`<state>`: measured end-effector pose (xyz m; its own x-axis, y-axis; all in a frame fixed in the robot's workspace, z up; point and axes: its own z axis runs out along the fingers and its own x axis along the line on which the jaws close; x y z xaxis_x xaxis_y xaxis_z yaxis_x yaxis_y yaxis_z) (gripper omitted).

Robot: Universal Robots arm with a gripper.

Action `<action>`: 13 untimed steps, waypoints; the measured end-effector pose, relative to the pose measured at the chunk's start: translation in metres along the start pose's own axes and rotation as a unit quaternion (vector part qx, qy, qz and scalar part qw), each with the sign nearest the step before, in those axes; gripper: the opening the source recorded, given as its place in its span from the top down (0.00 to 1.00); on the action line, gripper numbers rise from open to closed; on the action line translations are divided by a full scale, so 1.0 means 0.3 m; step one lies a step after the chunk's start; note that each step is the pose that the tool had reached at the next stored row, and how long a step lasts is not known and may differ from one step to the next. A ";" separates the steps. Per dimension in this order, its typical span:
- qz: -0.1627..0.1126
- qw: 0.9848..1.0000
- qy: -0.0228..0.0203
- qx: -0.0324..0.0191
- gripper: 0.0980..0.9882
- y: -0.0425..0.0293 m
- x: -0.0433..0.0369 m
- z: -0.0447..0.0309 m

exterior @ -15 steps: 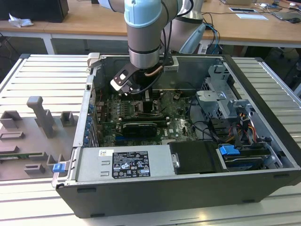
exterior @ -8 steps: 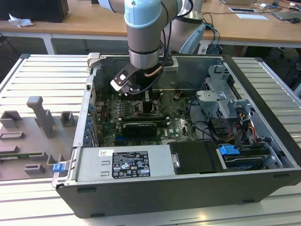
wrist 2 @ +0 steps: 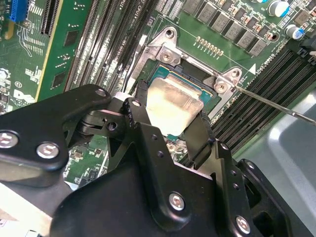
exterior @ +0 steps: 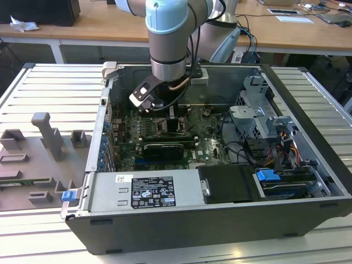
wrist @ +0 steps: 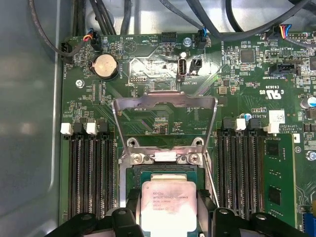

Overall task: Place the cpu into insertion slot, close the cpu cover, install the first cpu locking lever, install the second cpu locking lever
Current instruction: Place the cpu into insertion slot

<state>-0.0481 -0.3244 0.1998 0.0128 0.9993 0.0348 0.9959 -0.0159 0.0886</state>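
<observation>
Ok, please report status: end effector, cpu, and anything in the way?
End effector shut on cpu, over insertion slot. Cpu cover hinged open, off the slot. Nothing seen in the way.

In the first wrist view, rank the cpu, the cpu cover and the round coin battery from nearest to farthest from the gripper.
1. cpu, held in the gripper.
2. cpu cover, swung open, just past the cpu.
3. coin battery, farther still, by the cabled edge of the motherboard.
</observation>
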 end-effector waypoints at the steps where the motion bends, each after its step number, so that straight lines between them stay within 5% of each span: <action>1: 0.000 1.000 0.000 0.000 0.50 0.000 0.000 0.000; 5: 0.000 1.000 0.000 0.000 0.42 0.004 0.000 0.002; 13: 0.000 1.000 0.000 0.000 0.43 0.014 0.006 0.004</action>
<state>-0.0437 -0.3226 0.1989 0.0130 0.9993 0.0345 0.9959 -0.0160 0.0885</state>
